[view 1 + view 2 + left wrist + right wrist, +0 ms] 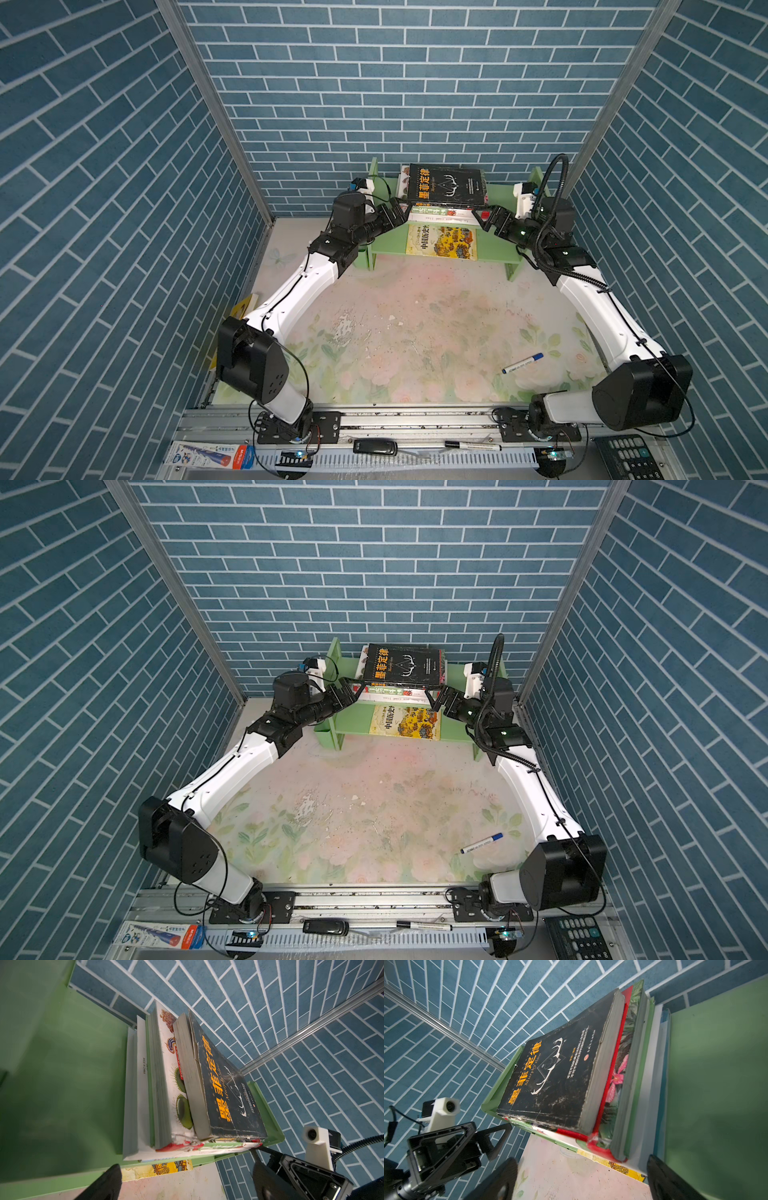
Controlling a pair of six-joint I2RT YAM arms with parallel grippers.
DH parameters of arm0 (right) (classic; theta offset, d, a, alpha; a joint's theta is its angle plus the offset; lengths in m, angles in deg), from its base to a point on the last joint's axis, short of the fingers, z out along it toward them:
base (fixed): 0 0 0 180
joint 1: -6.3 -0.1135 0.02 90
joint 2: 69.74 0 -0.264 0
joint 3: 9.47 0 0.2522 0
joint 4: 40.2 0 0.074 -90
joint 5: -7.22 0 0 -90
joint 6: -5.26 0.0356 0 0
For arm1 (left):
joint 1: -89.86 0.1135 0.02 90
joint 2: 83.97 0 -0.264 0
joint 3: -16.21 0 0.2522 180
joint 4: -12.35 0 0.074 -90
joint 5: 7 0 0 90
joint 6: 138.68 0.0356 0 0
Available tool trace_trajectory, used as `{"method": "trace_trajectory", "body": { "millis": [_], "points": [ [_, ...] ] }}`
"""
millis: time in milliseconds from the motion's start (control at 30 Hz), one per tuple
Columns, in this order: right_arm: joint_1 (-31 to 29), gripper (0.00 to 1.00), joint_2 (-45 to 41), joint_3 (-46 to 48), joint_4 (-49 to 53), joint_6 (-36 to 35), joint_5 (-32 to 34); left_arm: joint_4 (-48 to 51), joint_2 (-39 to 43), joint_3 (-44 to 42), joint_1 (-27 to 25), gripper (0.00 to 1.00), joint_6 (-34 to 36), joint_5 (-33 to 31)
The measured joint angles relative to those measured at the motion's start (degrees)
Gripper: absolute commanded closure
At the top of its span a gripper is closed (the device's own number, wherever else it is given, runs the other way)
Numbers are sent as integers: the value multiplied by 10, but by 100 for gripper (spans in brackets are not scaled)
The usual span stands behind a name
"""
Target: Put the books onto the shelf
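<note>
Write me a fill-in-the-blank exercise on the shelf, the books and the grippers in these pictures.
1. On the upper tier of the shelf, the top book of the stack is ____ with orange characters.
2. The yellow illustrated book lies on the ____ tier.
3. The left gripper and the right gripper flank the stack, both with jaws ____.
4. The marker pen on the table has a ____ cap.
Missing words: black; lower; open; blue.

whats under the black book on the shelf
The black book tops a stack: directly beneath is the botanical book, then white books, on the upper tier of the shelf. Only edges and cover strips show; their count is hidden.
</note>
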Motion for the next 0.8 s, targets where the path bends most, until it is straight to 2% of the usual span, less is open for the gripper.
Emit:
{"method": "trace_trajectory", "body": {
  "millis": [500,800],
  "points": [
    [0,3,18,0,-21,4,-20,-46,-31,25,0,0,-20,0],
    [0,3,27,-5,-25,4,-28,-77,-40,26,-3,0,-41,26]
  ]
}}
